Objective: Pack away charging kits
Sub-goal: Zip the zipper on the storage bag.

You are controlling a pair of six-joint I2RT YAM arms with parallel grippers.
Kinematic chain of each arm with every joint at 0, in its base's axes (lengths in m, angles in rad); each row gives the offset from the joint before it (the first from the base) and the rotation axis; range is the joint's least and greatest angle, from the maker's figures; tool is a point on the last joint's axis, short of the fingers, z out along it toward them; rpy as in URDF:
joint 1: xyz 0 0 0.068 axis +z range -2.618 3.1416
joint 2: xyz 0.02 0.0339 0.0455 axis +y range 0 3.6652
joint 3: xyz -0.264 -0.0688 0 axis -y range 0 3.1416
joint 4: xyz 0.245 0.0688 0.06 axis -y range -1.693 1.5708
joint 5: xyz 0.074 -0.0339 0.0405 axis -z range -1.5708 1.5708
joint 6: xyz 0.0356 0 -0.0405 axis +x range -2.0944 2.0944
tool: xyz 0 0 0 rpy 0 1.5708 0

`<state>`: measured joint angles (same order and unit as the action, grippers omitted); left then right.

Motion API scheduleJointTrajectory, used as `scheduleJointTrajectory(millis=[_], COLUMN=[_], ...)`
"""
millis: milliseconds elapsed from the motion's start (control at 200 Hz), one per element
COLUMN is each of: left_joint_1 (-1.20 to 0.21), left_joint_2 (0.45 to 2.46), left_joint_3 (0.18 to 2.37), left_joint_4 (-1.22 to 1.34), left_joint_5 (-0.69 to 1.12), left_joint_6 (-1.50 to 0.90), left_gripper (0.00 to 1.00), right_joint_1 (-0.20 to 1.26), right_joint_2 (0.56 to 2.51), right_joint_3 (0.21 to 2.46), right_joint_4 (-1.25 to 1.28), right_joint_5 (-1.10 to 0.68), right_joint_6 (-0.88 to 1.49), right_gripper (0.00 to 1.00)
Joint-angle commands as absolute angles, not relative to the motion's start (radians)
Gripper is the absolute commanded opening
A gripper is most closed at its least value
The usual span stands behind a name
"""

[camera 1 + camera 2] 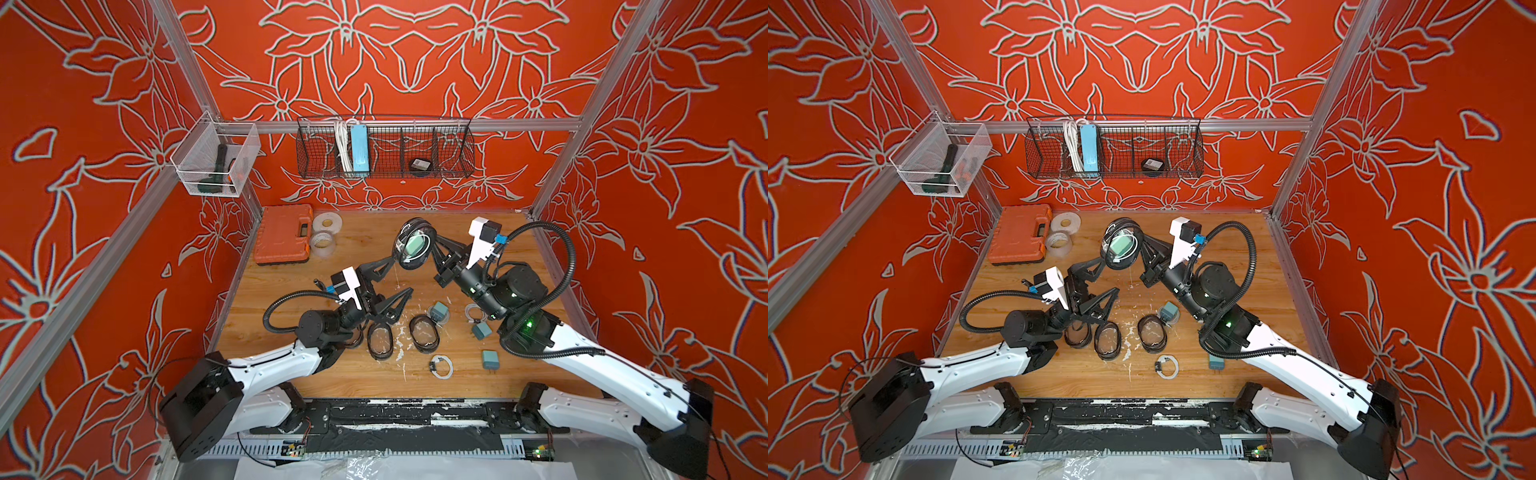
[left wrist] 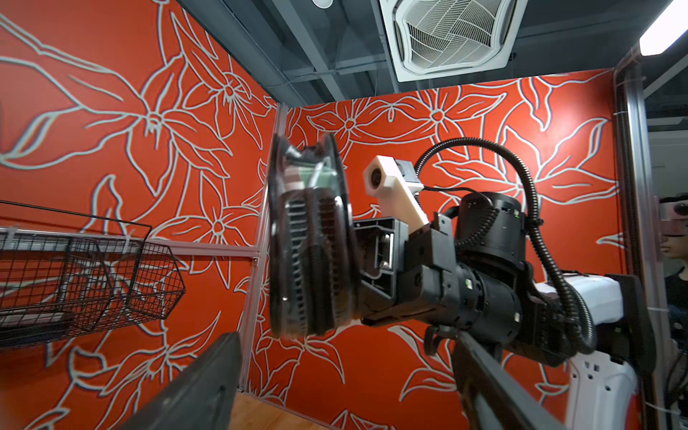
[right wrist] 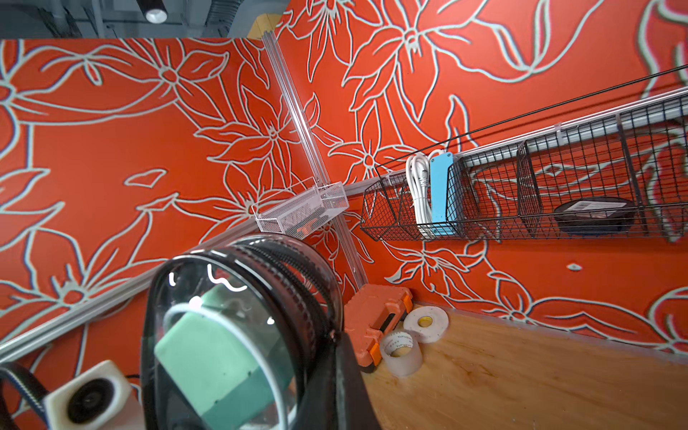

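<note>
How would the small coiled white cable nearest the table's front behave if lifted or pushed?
The small coiled white cable is thin and loosely looped, so it would probably flop and may uncoil. Lying flat, it likely slides rather than rolls.

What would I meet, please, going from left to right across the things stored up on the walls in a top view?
Clear mesh bin → white cord → blue power strip → black round object, the last three inside the black wire basket.
</note>
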<state>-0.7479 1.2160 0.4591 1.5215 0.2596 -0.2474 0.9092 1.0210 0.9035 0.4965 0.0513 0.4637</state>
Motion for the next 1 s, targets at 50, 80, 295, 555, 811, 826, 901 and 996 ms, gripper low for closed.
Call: scheduleJointTrajectory(millis=[50,80,295,555,811,826,901,996], left_joint_1=[-0.755,-0.755,-0.756,-0.756,-0.756,-0.756,-0.756,-0.756], left_joint_2=[1.281,1.29,1.313,1.339,1.338,1.336,1.321,1.29], left_joint_3=[0.543,0.55,0.586,0.642,0.653,0.653,0.662,0.684], left_joint_4=[1.645,1.656,1.701,1.706,1.686,1.683,1.642,1.538], left_joint_5=[0.213,0.216,0.212,0.189,0.194,0.197,0.206,0.209], left_joint_6=[-0.272,-0.277,-0.294,-0.318,-0.329,-0.33,-0.333,-0.325], left_gripper=[0.86,0.86,0.85,0.83,0.35,0.29,0.08,0.0], right_joint_1=[0.926,0.928,0.933,0.94,0.947,0.947,0.947,0.946], right_joint_2=[1.022,1.024,1.039,1.075,1.088,1.087,1.085,1.068], right_joint_3=[0.902,0.901,0.882,0.881,0.88,0.878,0.865,0.852], right_joint_4=[0.581,0.584,0.611,0.649,0.65,0.649,0.649,0.633], right_joint_5=[0.04,0.04,0.055,0.033,0.016,0.014,0.015,0.019], right_joint_6=[0.55,0.551,0.566,0.593,0.593,0.591,0.578,0.543], right_gripper=[0.0,0.0,0.0,0.0,0.0,0.0,0.0,0.0])
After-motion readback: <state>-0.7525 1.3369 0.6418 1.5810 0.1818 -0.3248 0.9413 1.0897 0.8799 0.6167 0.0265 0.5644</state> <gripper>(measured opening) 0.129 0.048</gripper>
